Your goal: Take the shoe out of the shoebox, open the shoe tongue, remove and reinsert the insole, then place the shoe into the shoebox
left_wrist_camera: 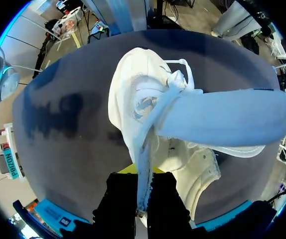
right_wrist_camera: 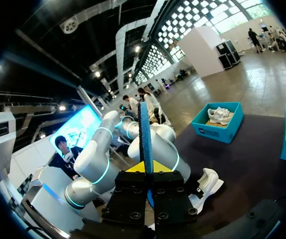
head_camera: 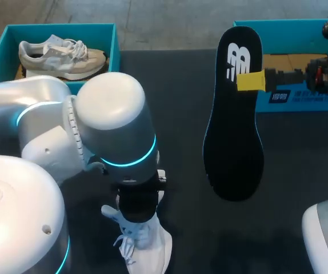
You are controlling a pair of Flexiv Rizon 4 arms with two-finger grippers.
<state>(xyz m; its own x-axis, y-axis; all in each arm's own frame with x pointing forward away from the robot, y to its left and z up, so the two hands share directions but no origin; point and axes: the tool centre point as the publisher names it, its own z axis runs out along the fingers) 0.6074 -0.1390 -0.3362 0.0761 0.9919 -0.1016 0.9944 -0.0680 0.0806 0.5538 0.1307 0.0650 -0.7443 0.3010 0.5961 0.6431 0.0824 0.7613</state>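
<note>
L arm bent low, L claw down, pinching shoe; R claw raised, horiz., clamping insole.

A teal box holding a beige sneaker sits at the far-left corner of the dark table.

The dark grey table lies flat under soft, even light.

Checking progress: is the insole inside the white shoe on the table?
No, the right gripper holds the insole in the air, apart from the shoe.
</note>
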